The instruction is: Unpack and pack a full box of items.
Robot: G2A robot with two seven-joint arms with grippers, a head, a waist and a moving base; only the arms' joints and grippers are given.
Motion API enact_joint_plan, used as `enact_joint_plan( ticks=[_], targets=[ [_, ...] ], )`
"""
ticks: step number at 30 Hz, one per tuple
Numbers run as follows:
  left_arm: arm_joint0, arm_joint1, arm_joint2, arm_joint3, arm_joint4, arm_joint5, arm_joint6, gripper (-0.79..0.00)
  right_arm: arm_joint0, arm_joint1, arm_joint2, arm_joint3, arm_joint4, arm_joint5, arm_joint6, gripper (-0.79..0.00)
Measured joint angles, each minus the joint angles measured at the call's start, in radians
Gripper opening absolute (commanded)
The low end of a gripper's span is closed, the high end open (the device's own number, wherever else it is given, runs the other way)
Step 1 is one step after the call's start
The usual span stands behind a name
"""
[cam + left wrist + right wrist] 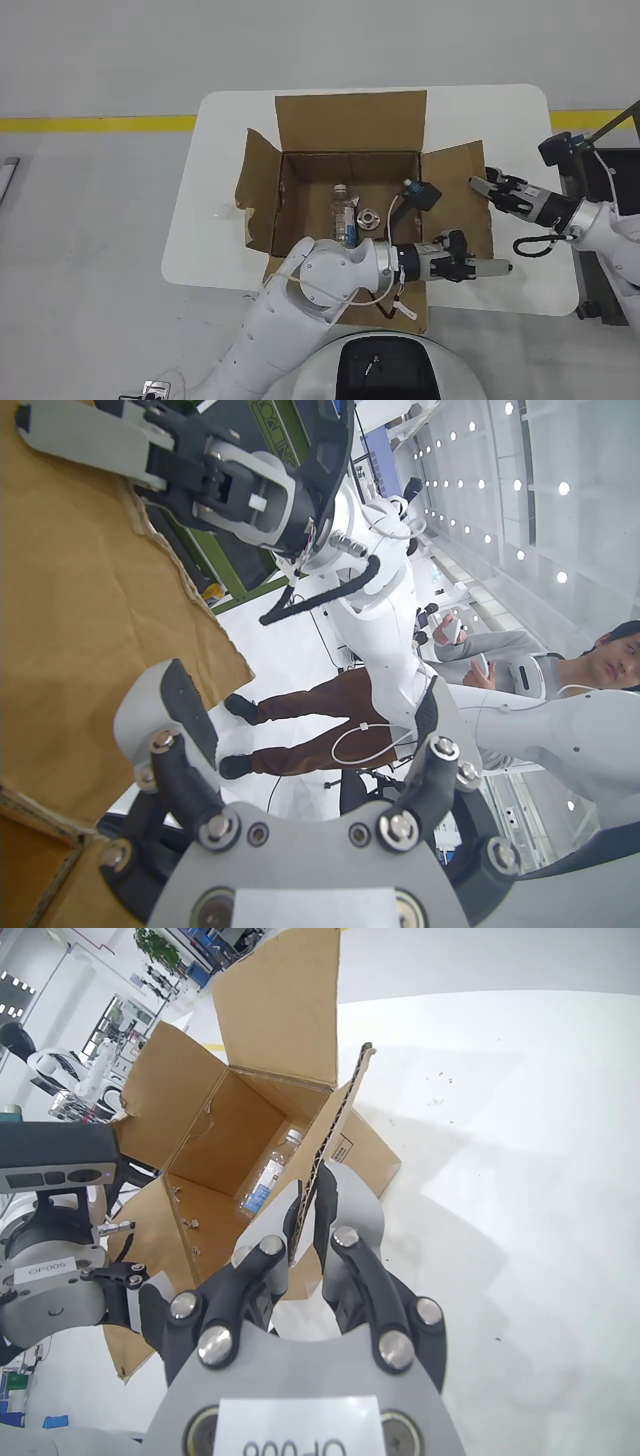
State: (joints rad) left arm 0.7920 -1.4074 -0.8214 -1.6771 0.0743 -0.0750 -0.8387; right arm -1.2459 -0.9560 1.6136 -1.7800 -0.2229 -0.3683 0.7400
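Cardboard flap (345, 1093) sits pinched tight in my right claw (307, 1188), on the box's (235, 1128) right side. My left claw (305, 685) hangs spread wide, holding nothing, just beside the same flap. A clear bottle (272, 1168) lies inside the box; from above, a small metal piece (369, 216) shows next to it. Underneath is the white tabletop (500, 1128), then grey floor (100, 250) with a yellow line (100, 124).

White counter (215, 150), rounded corners. An open cardboard box (350, 120) sits directly on it, about mid-surface, with its flaps folded outward over the top. Dark specks (440, 1100) are scattered on the bare surface beside the box, and a small pale scrap (222, 212), too small to identify, lies near the left flap.
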Motion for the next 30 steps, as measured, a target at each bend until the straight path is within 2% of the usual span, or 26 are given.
enact_joint_plan(
  ticks=[9, 15, 30],
  targets=[
    [0.061, 0.036, -0.155, -0.081, 0.085, 0.035, 0.025, 0.0, -0.025, -0.002, -0.018, 0.008, -0.01, -0.009, -0.053, -0.785],
    [0.105, 0.053, -0.231, -0.114, 0.118, 0.057, 0.038, 0.0, -0.022, -0.002, -0.026, 0.008, -0.011, -0.007, -0.06, -0.785],
    [0.106, 0.054, -0.233, -0.115, 0.119, 0.058, 0.038, 0.0, -0.024, 0.0, -0.03, 0.01, -0.021, -0.017, -0.081, -0.785]
  ],
)
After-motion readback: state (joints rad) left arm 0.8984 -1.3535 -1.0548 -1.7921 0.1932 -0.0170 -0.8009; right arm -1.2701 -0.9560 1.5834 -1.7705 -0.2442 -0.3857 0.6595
